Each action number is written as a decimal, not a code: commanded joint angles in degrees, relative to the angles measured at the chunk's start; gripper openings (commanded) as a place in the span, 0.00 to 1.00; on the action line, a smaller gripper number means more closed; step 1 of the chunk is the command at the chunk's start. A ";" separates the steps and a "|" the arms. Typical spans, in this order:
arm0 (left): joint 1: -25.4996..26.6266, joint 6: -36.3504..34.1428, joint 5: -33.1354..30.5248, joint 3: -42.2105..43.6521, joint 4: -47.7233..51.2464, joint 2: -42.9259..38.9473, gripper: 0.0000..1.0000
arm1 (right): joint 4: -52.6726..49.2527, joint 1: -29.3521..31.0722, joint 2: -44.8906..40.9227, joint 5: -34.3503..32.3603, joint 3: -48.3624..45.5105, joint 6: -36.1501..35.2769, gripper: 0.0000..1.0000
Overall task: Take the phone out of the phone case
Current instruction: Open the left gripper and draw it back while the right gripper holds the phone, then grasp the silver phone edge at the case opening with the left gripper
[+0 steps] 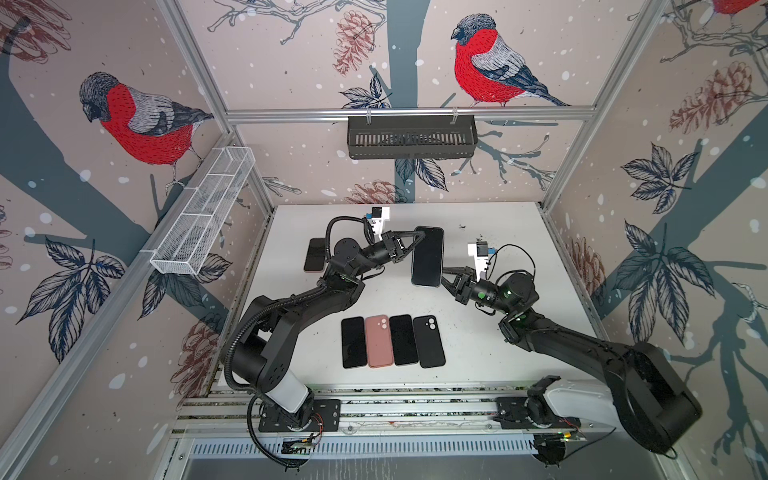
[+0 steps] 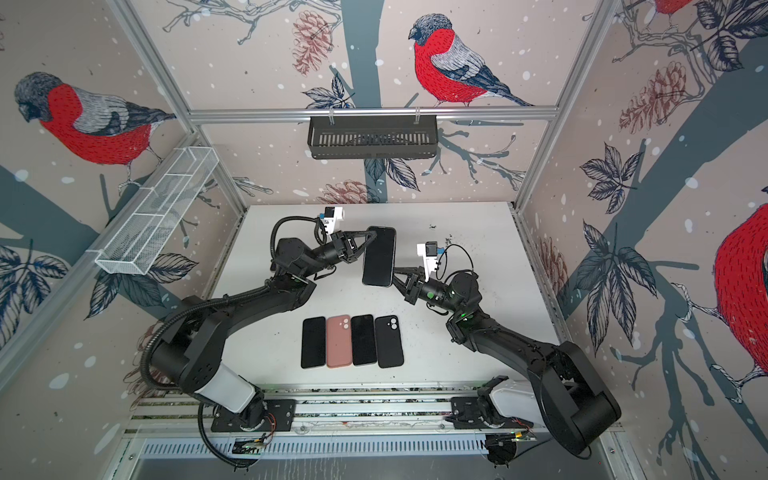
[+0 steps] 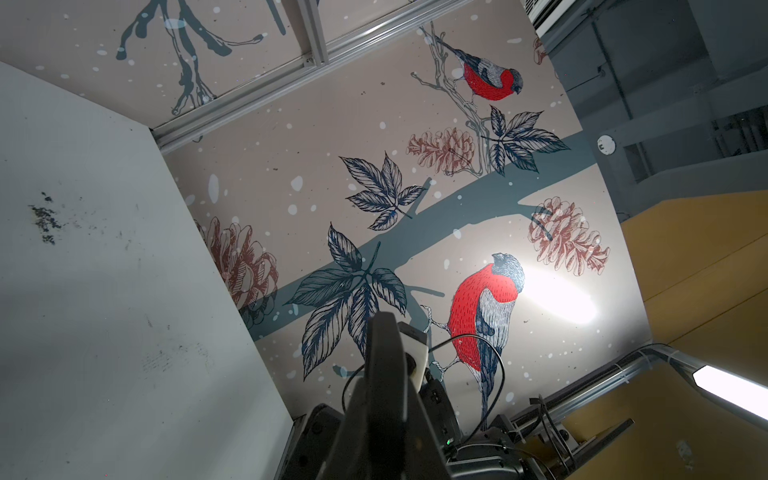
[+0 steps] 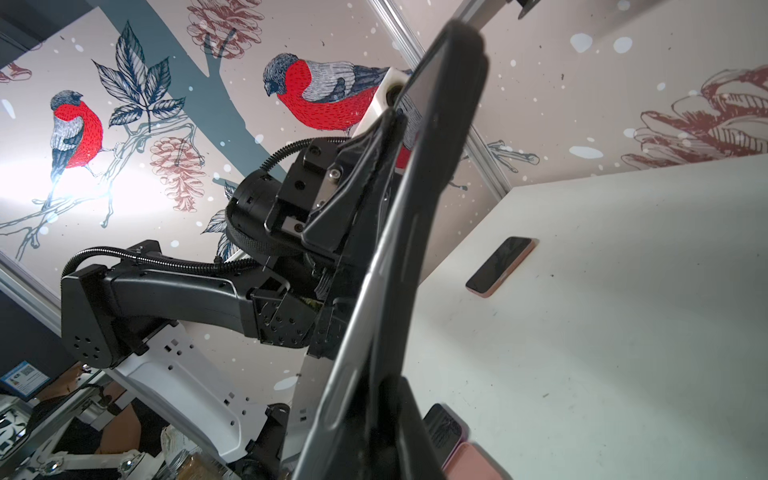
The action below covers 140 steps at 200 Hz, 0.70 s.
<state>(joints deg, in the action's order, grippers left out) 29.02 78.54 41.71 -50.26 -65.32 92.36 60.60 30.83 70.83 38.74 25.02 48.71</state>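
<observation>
— The cased phone [image 1: 428, 257] hangs above the worktop [image 1: 509, 364], toward its far edge!
— Yes, the left gripper [image 1: 419, 237] clamps its far corner, and the right gripper [image 1: 446, 276] is pinched tight on its near corner.

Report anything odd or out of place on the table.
Dark specks soil the table's far right. A lone phone lies far left, apart from the near row of four. Nothing looks damaged.
</observation>
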 commanded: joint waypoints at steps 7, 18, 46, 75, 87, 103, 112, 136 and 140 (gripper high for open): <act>-0.28 -5.82 -3.57 -0.96 6.49 2.25 0.37 | 1.16 -0.34 -1.45 -1.64 -0.85 4.36 0.00; -0.35 -7.77 -4.94 -0.76 8.13 3.18 0.54 | -3.95 -1.53 -2.39 -3.47 -0.15 5.02 0.00; -2.30 -12.32 -8.74 -0.03 12.06 3.14 0.86 | -16.55 -5.30 -3.73 -6.06 1.94 5.44 0.00; -3.28 -25.11 -17.06 -1.78 26.79 -3.32 0.94 | -23.78 -8.42 -2.14 -6.45 2.76 3.41 0.00; -1.43 -32.28 -19.81 -4.19 33.38 -5.59 0.95 | -24.98 -8.93 -1.11 -6.34 3.22 2.55 0.00; 2.63 -42.77 -20.13 -10.28 44.79 -5.90 0.95 | -25.35 -9.37 0.58 -5.71 3.94 1.83 0.00; 4.84 -50.00 -22.24 -14.33 53.37 -5.41 0.95 | -25.19 -9.64 1.88 -5.20 4.23 1.71 0.00; 8.62 -61.51 -24.86 -19.00 66.19 -4.05 0.87 | -23.15 -9.90 4.29 -4.06 3.92 2.56 0.00; 9.14 -62.68 -25.61 -19.64 68.19 -3.68 0.84 | -22.67 -9.89 4.67 -3.75 3.84 2.81 0.00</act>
<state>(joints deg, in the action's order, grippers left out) 35.94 32.82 21.28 -66.83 -16.88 87.29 33.50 21.04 74.08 32.97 28.77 51.81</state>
